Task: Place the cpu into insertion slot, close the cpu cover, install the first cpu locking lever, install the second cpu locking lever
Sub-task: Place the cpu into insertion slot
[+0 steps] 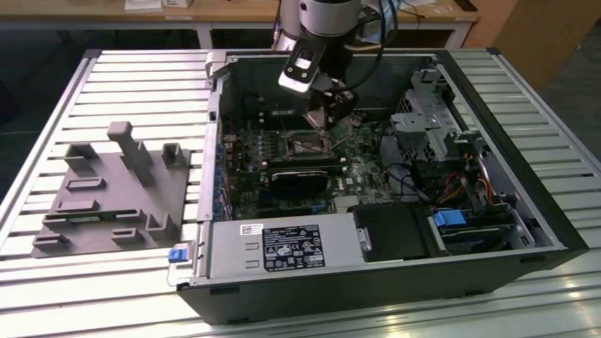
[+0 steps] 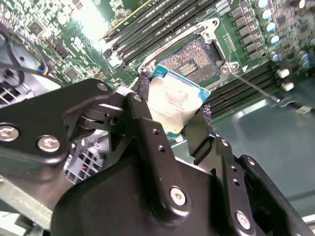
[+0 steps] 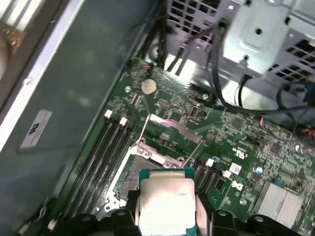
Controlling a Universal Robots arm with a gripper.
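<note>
My gripper (image 2: 174, 94) is shut on the cpu (image 2: 172, 104), a silver-topped chip with a teal edge held by two opposite sides between black fingers (image 2: 147, 128). In the first wrist view the cpu (image 3: 167, 204) hangs a little above the board, just beside the insertion slot (image 3: 125, 181). The insertion slot (image 2: 193, 59) lies open with its dark centre bare. The cpu cover (image 3: 167, 132) is swung up, and thin lever rods (image 3: 142, 129) are raised beside it. In the exterior view the gripper (image 1: 331, 116) reaches down into the computer case over the slot (image 1: 305, 146).
Long black memory slots (image 2: 147, 32) run beside the socket. A metal drive cage (image 1: 423, 130) with cables stands at the exterior view's right, and the case wall (image 3: 74, 88) is close. A grey fixture (image 1: 112, 190) lies on the slatted table outside the case.
</note>
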